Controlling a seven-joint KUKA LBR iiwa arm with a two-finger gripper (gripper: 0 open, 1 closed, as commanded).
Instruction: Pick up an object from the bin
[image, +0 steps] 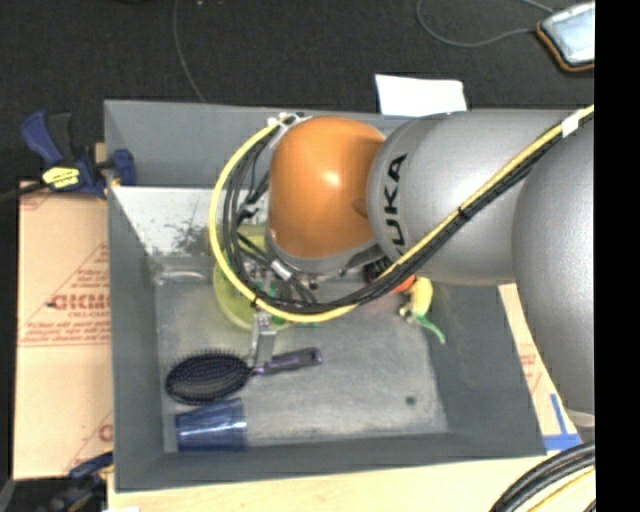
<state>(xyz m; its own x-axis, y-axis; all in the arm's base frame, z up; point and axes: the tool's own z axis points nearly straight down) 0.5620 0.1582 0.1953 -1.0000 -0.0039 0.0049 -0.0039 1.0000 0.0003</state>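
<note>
Camera view puts the gripper (262, 342) low in the bin (380, 385), just over the purple handle of a hairbrush (225, 373) at front left. I cannot tell if the pincer is apart or together. This looks like positioning before a grasp, with nothing lifted. The brush lies flat, its long axis left-right, tilted slightly, with the dark oval head pointing left. Next comes a close across the handle, clear of the blue cup (210, 428).

Robotics lab, KUKA arm (470, 200), grey metal bin (133, 320)

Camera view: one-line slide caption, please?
Pincer poised over the purple-handled hairbrush beside a blue cup in the grey bin.
</note>
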